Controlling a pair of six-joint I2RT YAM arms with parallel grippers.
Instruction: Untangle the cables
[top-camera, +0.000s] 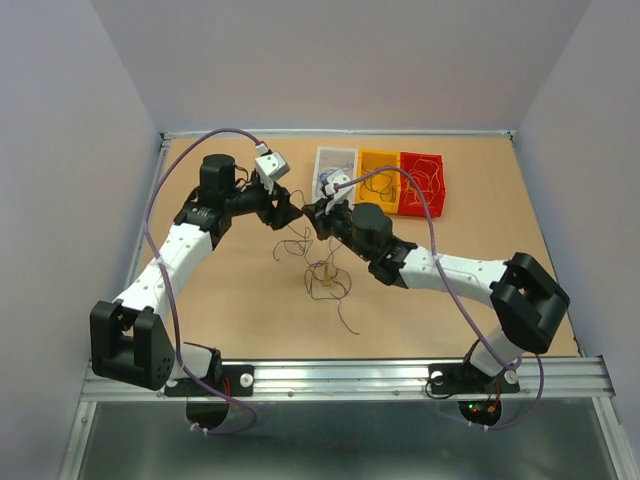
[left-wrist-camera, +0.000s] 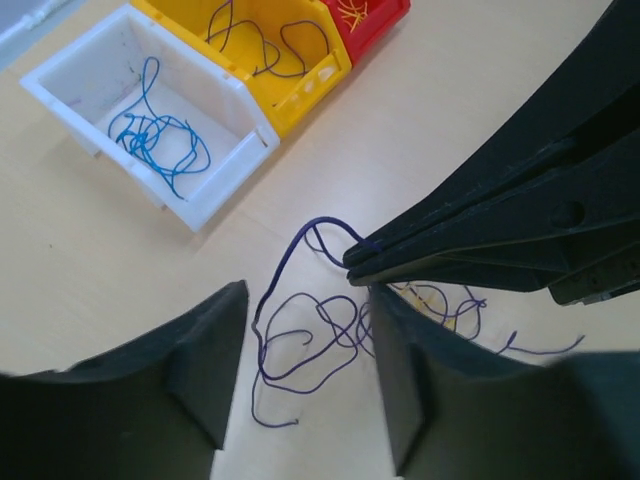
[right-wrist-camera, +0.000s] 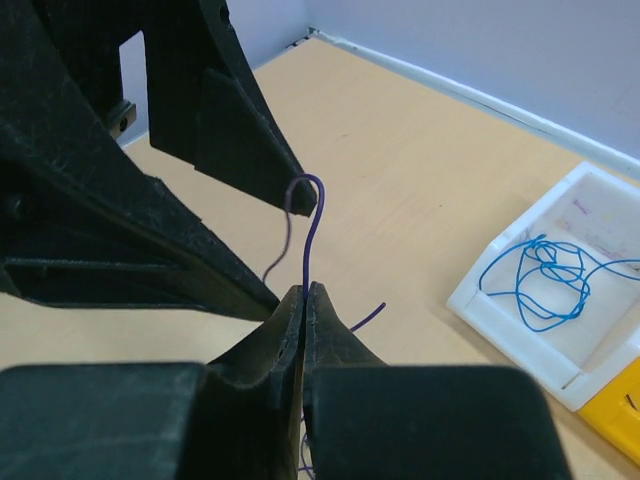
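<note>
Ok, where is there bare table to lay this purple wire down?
Bare table between the left arm, the tangle and the near rail; more right of the red bin. Crowded in the middle, where the left gripper and right gripper meet above the tangle.

Three bins (top-camera: 380, 153), two arms (top-camera: 180, 250), perhaps half a dozen loose cables (top-camera: 325, 278)

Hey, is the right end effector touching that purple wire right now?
Touching. The right wrist view shows the right end effector shut on the purple wire, which rises straight out from between its closed fingertips.
</note>
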